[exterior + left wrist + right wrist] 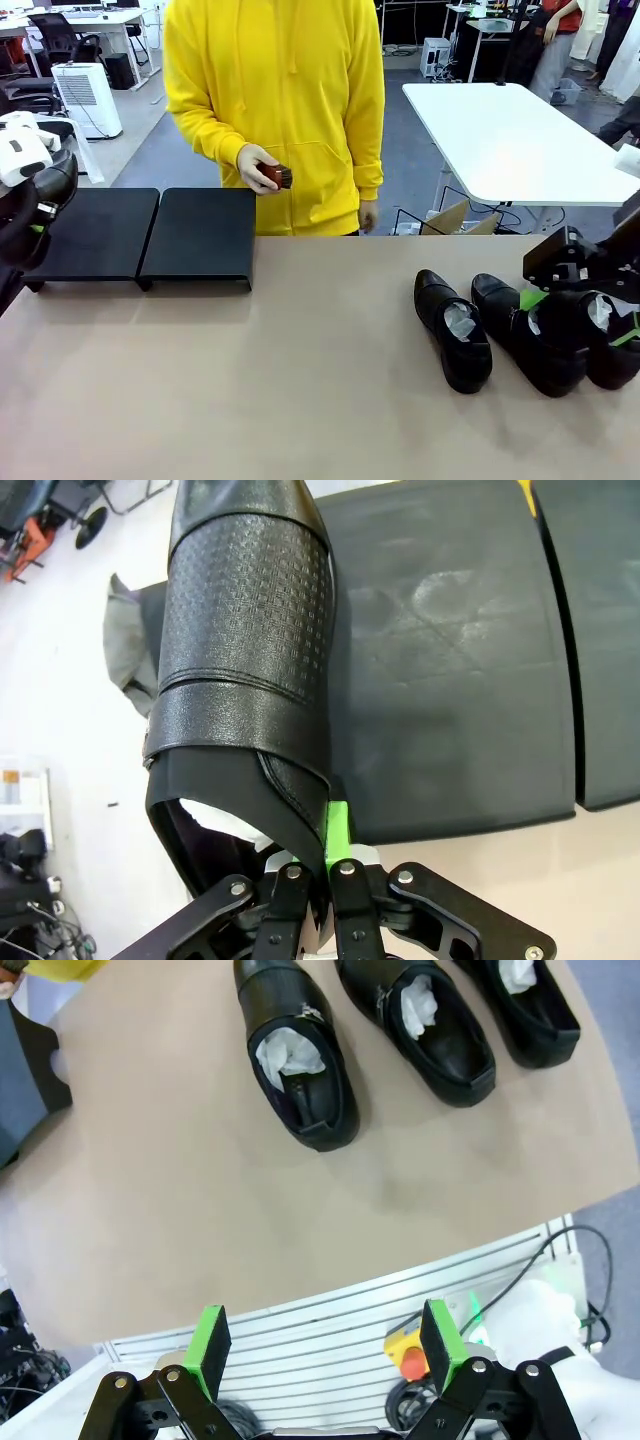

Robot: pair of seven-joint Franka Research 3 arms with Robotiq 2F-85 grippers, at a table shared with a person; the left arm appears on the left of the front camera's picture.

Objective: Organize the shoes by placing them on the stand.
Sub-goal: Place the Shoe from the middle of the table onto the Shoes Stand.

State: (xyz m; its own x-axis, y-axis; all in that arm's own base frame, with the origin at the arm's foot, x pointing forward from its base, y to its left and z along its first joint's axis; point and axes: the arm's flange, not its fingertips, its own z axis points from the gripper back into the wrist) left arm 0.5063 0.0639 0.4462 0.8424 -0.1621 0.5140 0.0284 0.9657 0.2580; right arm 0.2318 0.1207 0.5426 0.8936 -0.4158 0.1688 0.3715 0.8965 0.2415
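My left gripper [322, 850] is shut on the heel collar of a black shoe [245, 630] with an embossed upper and white paper inside. It hangs over the left end of the stand [450, 680], toe pointing away. In the front view the left arm [30, 200] is at the far left beside the matte-black stand [200, 235]. Three more black shoes lie on the table at the right: [455, 330], [530, 340], [610, 355]. My right gripper [580, 315] hovers open above them. The right wrist view has these shoes [300, 1060] beyond its open gripper [325, 1345].
A person in a yellow hoodie stands behind the stand, holding a small reddish-brown brush [275, 177]. The tan table [300, 380] is bare between stand and shoes. Below the near table edge are an aluminium frame and a yellow box with a red button [410, 1355].
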